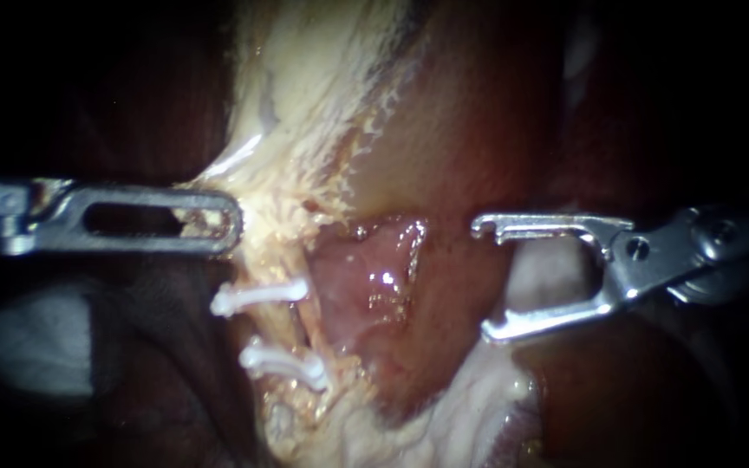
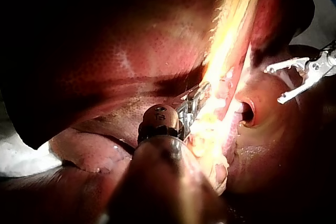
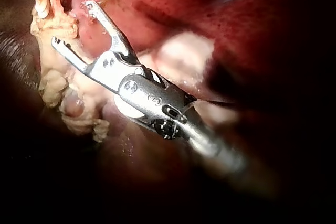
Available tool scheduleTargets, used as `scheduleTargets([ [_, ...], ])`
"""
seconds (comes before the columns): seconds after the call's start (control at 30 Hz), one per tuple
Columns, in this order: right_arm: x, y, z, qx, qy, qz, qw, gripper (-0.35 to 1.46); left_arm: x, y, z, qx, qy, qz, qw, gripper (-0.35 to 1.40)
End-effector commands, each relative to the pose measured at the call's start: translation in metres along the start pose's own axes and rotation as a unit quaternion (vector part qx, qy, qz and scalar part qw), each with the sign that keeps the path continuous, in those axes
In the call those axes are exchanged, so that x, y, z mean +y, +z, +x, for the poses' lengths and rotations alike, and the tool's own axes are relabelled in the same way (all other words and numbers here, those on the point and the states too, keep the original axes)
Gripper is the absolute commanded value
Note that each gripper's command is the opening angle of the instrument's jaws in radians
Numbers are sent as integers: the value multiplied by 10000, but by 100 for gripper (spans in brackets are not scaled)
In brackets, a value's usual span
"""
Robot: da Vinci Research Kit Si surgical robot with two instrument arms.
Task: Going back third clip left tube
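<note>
1. Dark red liver (image 2: 126, 51) makes up the backdrop. A band of pale yellow fatty tissue (image 1: 305, 113) runs down from the upper centre of the endoscope view.
2. The tube (image 1: 298, 334) that the task concerns lies in the lower centre-left of that frame. It is a thin yellowish strand along the left edge of a glistening pink patch (image 1: 366, 286).
3. Two white clips cross the tube: an upper clip (image 1: 260, 296) and, near it further down, a lower clip (image 1: 283, 362). The lower one looks thick, and I cannot tell whether it is one clip or two lying together, so only two can be counted with certainty.
4. The right instrument (image 1: 483, 279) sits at the middle right of the frame. Its end effector is spread wide and empty, with no clip in it and only pale tissue behind it. It is clear of the tube, with the pink patch between them, and the right wrist view also shows nothing held.
5. The left instrument (image 1: 223, 221) comes in from the middle left. Its end effector is pressed together, pinching the fatty tissue just above the upper clip.
6. Judged from this, the clipping itself looks done. What seems left is for the right instrument to draw off toward the right edge while the left keeps hold. A third clip cannot be confirmed.
</note>
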State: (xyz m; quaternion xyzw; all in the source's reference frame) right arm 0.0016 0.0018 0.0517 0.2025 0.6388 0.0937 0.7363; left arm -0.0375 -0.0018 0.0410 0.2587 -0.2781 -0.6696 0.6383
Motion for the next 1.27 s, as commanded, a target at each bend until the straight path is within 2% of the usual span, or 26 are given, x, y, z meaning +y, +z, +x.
scheduleTargets([
  [0.03,-1,-1,0,-3,-2,-12,10000,60,2,4,1,-11,10,-12,10000,-35],
  [0.37,1,0,-6,23,112,75,9999,60,18,44,8,-73,51,-24,10000,-35],
  [0.73,1,2,-6,27,291,91,9995,60,7,86,18,-18,50,72,10000,-35],
  [1.27,3,5,-4,54,332,70,9994,60,8,88,16,17,55,63,10000,-35],
])
